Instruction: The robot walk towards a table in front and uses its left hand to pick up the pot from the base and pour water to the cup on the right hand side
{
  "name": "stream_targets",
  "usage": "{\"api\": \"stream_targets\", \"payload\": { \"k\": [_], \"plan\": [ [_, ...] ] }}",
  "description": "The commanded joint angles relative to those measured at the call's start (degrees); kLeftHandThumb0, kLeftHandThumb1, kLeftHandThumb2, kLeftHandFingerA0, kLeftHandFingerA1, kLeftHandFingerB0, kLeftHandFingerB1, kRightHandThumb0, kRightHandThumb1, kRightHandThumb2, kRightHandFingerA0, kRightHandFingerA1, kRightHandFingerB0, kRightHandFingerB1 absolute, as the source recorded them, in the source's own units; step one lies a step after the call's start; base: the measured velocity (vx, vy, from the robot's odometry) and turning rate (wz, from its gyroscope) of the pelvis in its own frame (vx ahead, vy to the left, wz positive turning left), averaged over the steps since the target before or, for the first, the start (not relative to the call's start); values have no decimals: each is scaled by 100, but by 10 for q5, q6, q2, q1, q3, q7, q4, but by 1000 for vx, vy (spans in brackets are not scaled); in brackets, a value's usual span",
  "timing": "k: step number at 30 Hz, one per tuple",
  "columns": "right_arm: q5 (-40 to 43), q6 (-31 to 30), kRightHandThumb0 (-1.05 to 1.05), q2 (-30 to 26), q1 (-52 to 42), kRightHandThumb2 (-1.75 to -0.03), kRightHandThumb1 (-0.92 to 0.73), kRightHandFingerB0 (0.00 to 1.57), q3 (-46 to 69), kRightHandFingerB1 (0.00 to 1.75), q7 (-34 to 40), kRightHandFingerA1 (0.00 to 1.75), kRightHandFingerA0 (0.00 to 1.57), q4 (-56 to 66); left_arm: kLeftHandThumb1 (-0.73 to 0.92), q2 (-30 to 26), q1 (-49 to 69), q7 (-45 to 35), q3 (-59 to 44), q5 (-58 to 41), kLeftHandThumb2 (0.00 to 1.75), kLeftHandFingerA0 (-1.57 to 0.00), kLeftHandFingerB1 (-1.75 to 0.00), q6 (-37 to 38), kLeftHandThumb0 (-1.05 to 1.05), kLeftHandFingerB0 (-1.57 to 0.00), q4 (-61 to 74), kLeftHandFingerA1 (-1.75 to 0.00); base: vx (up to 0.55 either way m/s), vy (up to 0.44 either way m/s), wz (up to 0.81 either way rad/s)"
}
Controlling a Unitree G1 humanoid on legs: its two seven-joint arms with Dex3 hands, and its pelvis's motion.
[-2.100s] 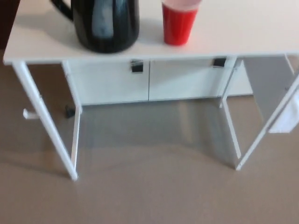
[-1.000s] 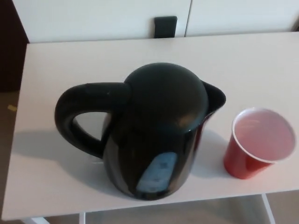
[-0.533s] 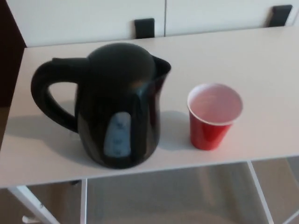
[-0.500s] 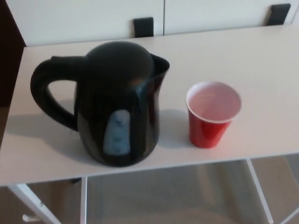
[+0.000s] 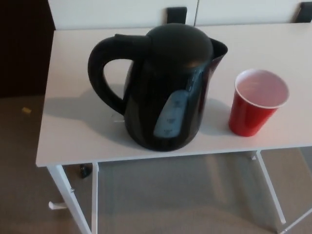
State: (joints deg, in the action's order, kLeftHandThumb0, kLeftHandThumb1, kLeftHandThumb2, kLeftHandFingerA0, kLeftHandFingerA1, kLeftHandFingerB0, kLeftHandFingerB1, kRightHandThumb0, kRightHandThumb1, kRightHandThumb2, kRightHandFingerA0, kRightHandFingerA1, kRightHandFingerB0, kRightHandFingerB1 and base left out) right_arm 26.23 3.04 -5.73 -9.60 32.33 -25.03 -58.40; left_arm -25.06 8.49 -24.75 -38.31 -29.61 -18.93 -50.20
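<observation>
A white table [image 5: 73, 131] on thin white legs stands on a grey-brown floor [image 5: 24, 195]. Near its front edge sits a black pot [image 5: 168, 92], handle toward nine o'clock, spout toward two o'clock. At the pot's three o'clock, just beside it but apart, stands a red cup [image 5: 256, 105], upright.

A black pot [image 5: 163, 87] stands on the white table [image 5: 73, 131], beside a red cup [image 5: 256, 102].

No legible text, brand or number. Pot [image 5: 165, 92] water-level window: markings blurred, unreadable. Cup [image 5: 256, 102]: plain, unmarked.
</observation>
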Motion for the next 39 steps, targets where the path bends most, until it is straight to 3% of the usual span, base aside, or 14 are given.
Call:
{"api": "stream_targets", "payload": {
  "k": [1,3,7,8,9,10,12,13,14,24,25,26,37,39],
  "plan": [
    [0,6,-21,-9,-2,-98,-41,15,-2,54,-2,64,29,2,56,-2,0,5,6,2,96,-34,-48,-3,-6,-10,14,-57,0,0,0],
    [1,8,-25,-8,-5,-77,-48,22,-4,44,-7,64,28,7,55,-5,-6,0,9,5,95,-32,-46,3,-6,-7,3,-56,-22,-41,0],
    [4,7,-24,-9,-1,-93,-35,18,-1,56,-5,64,28,1,55,-7,-9,-5,7,1,96,-39,-47,4,-6,-9,-5,-60,-36,-151,0],
    [7,1,-28,-9,1,-69,-46,27,1,44,-1,66,32,3,73,-7,-11,-3,7,1,61,-52,-33,5,-7,-22,-8,-44,-107,-166,52],
    [11,-5,-27,-8,1,-91,-33,18,3,55,-1,64,29,8,57,-8,-13,-1,7,2,97,-34,-48,7,-6,-11,-12,-57,-143,-159,8],
    [13,-9,-29,-7,1,-67,-48,25,4,44,-3,66,32,11,57,-8,-15,2,8,4,97,-35,-48,12,-6,-12,-16,-58,-144,-162,5],
    [9,-6,-30,-10,2,-68,-48,25,2,46,-7,64,28,7,57,-6,-15,7,9,6,97,-36,-48,13,-6,-13,-14,-58,-118,-107,2],
    [10,-7,-25,-10,2,-94,-38,18,2,55,-8,62,26,7,56,-5,-15,9,9,6,97,-38,-49,13,-6,-13,-10,-59,0,0,0],
    [11,-9,-25,-10,3,-94,-38,18,2,55,-7,62,26,10,56,-4,-15,8,9,5,97,-38,-49,12,-6,-13,-6,-59,-86,-11,0],
    [7,-3,-27,-3,-9,-93,-36,20,-7,57,-6,63,27,34,56,-9,-21,0,16,6,96,-35,-48,12,-7,-11,-12,-58,-70,187,5],
    [7,0,-27,-7,-4,-74,-51,28,-6,49,-10,65,28,22,56,-6,-17,0,15,3,97,-32,-48,8,-7,-11,-1,-57,9,89,10],
    [4,-3,-31,-7,-1,-86,-45,27,-7,55,4,66,32,22,54,-7,-16,-5,18,4,95,-32,-48,8,-7,-11,2,-57,119,40,-1],
    [0,5,-35,-12,13,-83,-41,28,-11,56,0,67,33,-2,55,-10,-20,-3,13,3,96,-35,-49,11,-7,-13,-8,-57,16,-17,6],
    [1,4,-34,-15,18,-66,-48,34,-12,53,0,67,32,1,54,-8,-25,2,17,7,95,-39,-47,13,-8,-11,-9,-59,0,0,0]
  ]
}}
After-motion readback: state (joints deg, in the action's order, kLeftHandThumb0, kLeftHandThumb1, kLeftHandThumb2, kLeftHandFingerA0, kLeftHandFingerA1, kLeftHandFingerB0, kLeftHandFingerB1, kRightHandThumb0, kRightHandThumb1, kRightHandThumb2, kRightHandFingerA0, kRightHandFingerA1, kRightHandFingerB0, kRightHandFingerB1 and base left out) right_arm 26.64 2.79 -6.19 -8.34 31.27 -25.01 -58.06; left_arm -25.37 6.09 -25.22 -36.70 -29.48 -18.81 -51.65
